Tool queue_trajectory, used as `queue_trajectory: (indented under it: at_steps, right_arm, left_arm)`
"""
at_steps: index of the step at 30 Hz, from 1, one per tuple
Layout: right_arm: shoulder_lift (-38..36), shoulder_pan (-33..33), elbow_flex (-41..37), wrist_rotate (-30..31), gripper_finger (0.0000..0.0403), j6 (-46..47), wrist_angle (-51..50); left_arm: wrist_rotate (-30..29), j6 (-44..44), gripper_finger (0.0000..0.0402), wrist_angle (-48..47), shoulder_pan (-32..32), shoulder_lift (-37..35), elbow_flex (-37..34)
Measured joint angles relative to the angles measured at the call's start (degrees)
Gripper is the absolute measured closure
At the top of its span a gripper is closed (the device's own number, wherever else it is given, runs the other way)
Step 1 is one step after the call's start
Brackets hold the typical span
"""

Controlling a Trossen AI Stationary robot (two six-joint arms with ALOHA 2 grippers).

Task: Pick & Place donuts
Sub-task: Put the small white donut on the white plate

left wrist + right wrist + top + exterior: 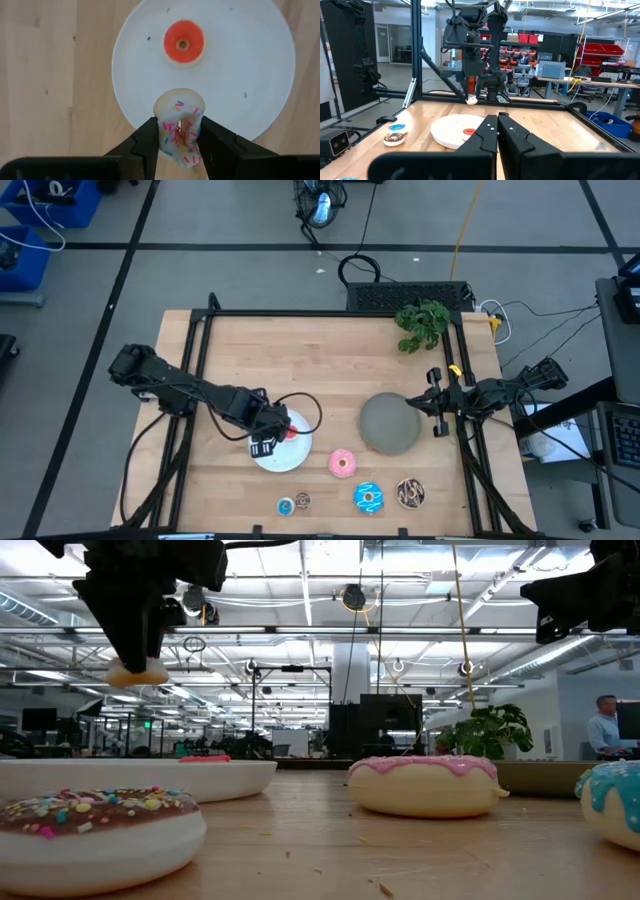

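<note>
A tiny sprinkled donut (180,125) is pinched between the fingers of the left gripper (179,142) and is held in the air above the near rim of the white plate (250,75), which sits toward the front left of the worktop (300,350). On the plate a red-orange donut (183,42) is already laid flat. From the low view the held piece is seen hanging clear of the plate, not touching it.

The step in hand is judged to be the setting-down of this donut on the white plate. It is best done by carrying the piece a little further in from the rim, so that it is not dropped on the edge and rolled off, while bare plate is kept between it and the red-orange donut. The donut is gripped roughly flat, so it should be lowered close to the plate before the fingers are parted; released from height, it could bounce or roll.

Along the front edge of the worktop the others are waiting: a small blue donut (286,505) with a small brown donut (303,500) just beside it, a pink donut (342,463), a larger blue donut (368,498) and a dark brown donut (410,493). The grey plate (390,424) lies bare near the right edge.

The right gripper (436,402) is parked at the right edge beside the grey plate, fingers pressed together on nothing.
</note>
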Motion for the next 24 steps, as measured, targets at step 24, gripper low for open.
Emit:
queue_trajectory:
  at_steps: [24]
  right_arm:
    - [0.0, 0.0, 0.0, 0.0, 0.0403, 0.0, 0.0]
  left_arm:
    - [0.4, 0.6, 0.0273, 17.6, 0.2, 0.0, -16.1]
